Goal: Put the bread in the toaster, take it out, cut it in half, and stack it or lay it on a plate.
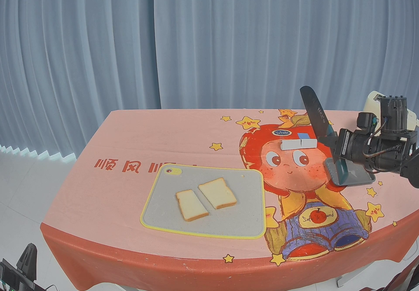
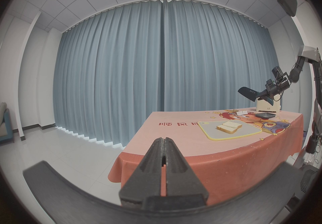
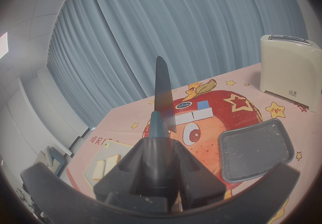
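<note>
Bread halves (image 1: 217, 193) lay side by side on the grey cutting board (image 1: 244, 217) at the near middle of the counter (image 1: 131, 139) in the head view. At the right, the right pincer (image 1: 337, 144) pinched a knife (image 1: 315, 111), its blade raised above a dark tray (image 1: 355, 178); a white block (image 1: 299, 144) sat just left of it. In the left wrist view, the left pincer (image 2: 163, 149) was pressed together, off the counter's left end. In the right wrist view, the knife's teal handle sat clamped in the pincer, and a cream toaster (image 3: 290, 70) stood beyond the tray, apart from it.
</note>
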`<state>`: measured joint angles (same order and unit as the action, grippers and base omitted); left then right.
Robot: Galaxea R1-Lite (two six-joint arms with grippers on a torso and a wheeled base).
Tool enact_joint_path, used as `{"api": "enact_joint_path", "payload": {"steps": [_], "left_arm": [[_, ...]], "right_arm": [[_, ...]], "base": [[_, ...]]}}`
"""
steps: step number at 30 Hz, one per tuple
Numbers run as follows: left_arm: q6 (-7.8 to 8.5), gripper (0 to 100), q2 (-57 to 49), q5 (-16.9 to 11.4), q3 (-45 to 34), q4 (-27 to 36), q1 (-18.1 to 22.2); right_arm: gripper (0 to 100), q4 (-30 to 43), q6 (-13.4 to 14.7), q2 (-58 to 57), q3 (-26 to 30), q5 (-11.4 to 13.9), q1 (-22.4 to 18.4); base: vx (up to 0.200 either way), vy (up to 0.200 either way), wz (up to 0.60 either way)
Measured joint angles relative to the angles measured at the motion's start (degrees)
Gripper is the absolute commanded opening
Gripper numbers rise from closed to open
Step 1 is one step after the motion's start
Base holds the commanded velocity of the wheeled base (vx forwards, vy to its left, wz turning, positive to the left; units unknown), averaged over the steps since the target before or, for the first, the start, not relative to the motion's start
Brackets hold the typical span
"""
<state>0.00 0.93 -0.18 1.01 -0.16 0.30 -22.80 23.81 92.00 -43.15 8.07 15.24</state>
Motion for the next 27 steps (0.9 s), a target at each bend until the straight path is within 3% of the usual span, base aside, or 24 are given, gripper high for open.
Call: {"api": "enact_joint_path", "payload": {"steps": [27], "left_arm": [[0.0, 0, 0.0, 0.0, 0.0, 0.0, 0.0]], "right_arm": [[0, 0.1, -0.1, 3.6, 0.0, 0.0, -0.7]], "base": [[0.0, 0.0, 0.0]]}}
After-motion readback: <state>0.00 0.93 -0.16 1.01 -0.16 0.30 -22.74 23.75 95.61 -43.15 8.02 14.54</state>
